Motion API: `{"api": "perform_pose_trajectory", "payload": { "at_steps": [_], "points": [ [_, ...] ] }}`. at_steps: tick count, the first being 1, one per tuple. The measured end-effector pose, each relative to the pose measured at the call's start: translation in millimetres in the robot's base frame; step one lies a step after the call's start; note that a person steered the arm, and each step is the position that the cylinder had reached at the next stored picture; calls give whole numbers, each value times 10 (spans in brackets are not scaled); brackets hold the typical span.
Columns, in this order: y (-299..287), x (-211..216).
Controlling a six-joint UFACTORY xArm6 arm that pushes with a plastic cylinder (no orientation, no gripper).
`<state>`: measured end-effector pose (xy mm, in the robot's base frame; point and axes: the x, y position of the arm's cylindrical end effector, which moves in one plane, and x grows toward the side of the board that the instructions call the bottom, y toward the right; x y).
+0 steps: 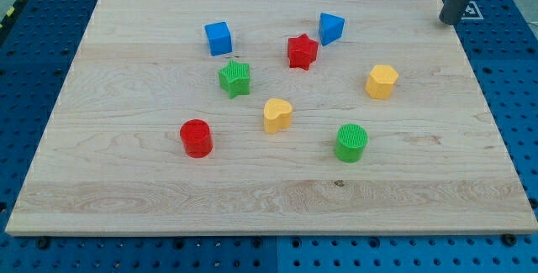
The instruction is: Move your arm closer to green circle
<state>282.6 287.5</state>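
Note:
The green circle [350, 142], a short ribbed cylinder, stands on the wooden board [126, 189] at the lower right of centre. My tip [448, 21] is the lower end of the dark rod at the view's top right, at the board's far right edge. It is far from the green circle, up and to the right of it, and touches no block. The yellow hexagon block [382, 81] lies between the two.
A blue cube [218, 38], a blue wedge-shaped block [330, 28], a red star [302, 51], a green star [234, 78], a yellow heart [276, 114] and a red cylinder [196, 137] lie left of the green circle. A blue pegboard table [34, 71] surrounds the board.

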Motion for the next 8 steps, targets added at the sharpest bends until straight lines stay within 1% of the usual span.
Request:
{"api": "perform_pose_trajectory", "payload": {
  "at_steps": [1, 3, 4, 5, 6, 7, 8],
  "points": [
    [-320, 419],
    [-390, 1603],
    [-535, 2242],
    [-927, 2826],
    [-1618, 3067],
    [-2173, 2865],
    [-2311, 2705]
  ]
}}
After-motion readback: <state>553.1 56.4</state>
